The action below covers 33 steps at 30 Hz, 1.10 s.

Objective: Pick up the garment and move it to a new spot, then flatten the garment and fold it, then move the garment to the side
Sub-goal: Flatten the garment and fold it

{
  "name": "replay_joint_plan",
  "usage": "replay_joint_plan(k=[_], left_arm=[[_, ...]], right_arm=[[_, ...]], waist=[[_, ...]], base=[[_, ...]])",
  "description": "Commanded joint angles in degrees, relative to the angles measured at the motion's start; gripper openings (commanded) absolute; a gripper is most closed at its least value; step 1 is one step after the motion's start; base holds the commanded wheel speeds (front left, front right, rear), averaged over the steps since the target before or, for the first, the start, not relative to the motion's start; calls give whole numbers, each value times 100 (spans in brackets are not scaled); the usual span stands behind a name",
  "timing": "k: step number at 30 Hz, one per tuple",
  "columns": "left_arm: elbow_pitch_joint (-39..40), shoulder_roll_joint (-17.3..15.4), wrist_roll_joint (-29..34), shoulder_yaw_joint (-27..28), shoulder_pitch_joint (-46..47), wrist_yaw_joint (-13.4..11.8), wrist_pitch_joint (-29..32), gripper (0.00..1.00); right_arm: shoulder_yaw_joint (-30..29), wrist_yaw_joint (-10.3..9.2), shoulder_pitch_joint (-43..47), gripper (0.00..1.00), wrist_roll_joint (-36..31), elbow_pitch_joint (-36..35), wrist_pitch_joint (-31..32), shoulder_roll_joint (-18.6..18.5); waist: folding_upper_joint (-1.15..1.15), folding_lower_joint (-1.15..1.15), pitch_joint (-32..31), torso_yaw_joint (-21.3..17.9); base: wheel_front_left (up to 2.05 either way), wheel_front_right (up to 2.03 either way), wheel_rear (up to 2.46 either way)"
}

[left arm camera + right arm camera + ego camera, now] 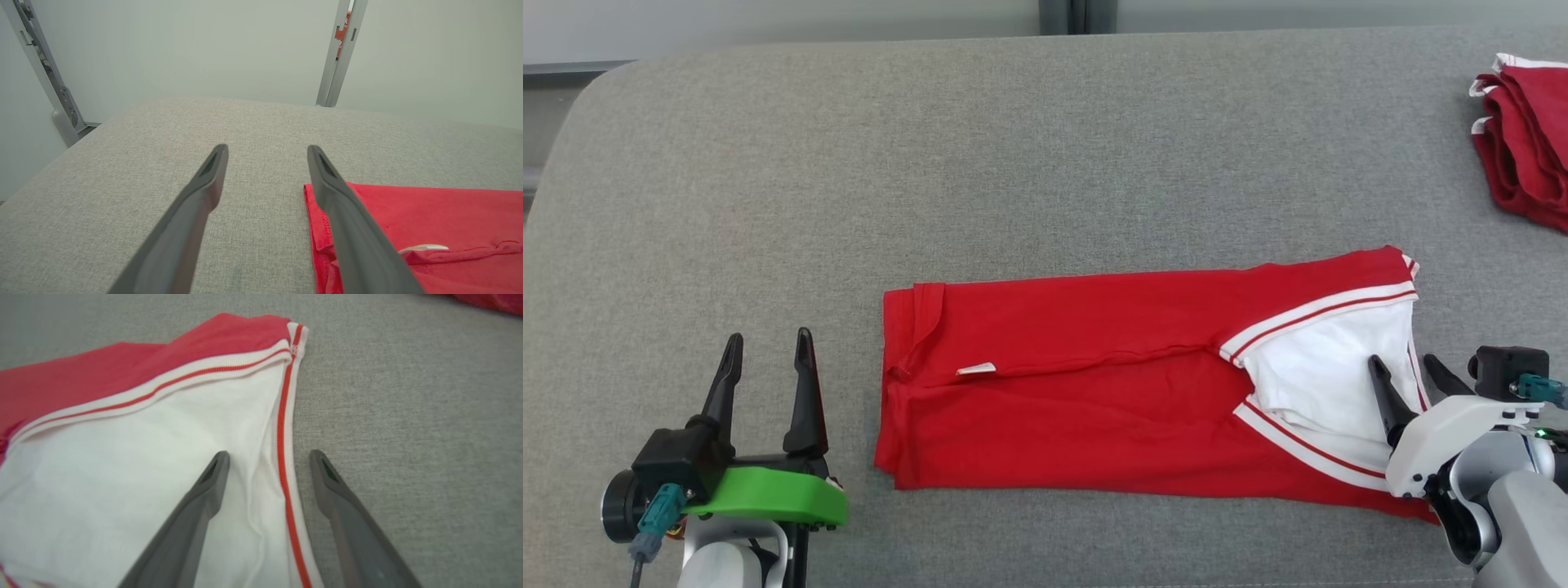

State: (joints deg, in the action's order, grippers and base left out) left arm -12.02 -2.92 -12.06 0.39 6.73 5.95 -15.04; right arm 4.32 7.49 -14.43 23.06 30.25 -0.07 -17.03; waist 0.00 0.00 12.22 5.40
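Two tools on view, both spread wide and gripping nothing. Across the head view from the centre out toward 3 o'clock, red garment (1078,392) folded into a long band and lying flat on the grey fabric-covered table (931,163). Near its 9 o'clock end, a small white label (976,369). At its 3 o'clock end, a white inner layer laid open and bordered by striped trim (1319,310) in red and white. At about 8 o'clock, left tool (770,333) with fingers pointing toward 12, hovering over bare table just beside the garment's 9 o'clock end and apart from the cloth. Along that tool's own wrist view, the 3 o'clock finger crossing in front of the red corner hem, the other over plain grey. At about 4 o'clock, right tool (1401,359) low over the white end, straddling the striped edge: one finger over white cloth, the other over grey table just past the trim. Contact between those fingertips and the fabric: impossible to tell. Up at 2 o'clock, a second heap of red cloth (1523,147) with white edging, well apart from the garment, by the table's right edge.
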Motion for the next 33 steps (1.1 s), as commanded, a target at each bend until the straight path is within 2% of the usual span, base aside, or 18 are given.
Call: replay_joint_plan(k=[1,2,3,4,5,14,22,27,33], left_arm=[[29,-2,-61,-1,-81,-49,-15,100],[34,-2,-60,-4,-95,-58,-15,100],[40,-2,-61,-5,-100,-71,-15,100],[47,-2,-62,-3,-107,-88,-15,100],[49,-2,-55,2,-117,-89,-15,100],[37,-2,71,48,-192,-107,-15,100],[58,-3,155,147,-353,-111,-15,100],[51,-3,100,146,-418,-125,-15,100],[53,-4,56,132,-448,-166,-15,100]], right_arm=[[32,0,-33,100,31,119,42,-12],[88,0,-44,100,63,183,67,-6],[135,0,-42,85,103,231,99,8],[211,0,-41,38,167,272,147,29],[268,1,-50,1,221,297,166,43],[196,-10,-258,0,615,696,38,-199],[-171,-5,-285,0,759,869,-118,-677],[-144,-5,-244,0,775,644,-10,-748],[37,-2,-139,0,920,7,140,-528]], waist=[[0,0,0,29],[0,0,-5,31],[0,0,-9,30],[0,0,-14,26],[0,0,-22,18],[0,0,-226,-123],[0,0,-482,-312],[0,0,-545,-408],[0,0,-569,-486]], base=[[0,0,0],[0,0,0],[0,0,0],[0,0,0],[0,0,0],[0,0,0],[0,0,0],[0,0,0],[0,0,0]])
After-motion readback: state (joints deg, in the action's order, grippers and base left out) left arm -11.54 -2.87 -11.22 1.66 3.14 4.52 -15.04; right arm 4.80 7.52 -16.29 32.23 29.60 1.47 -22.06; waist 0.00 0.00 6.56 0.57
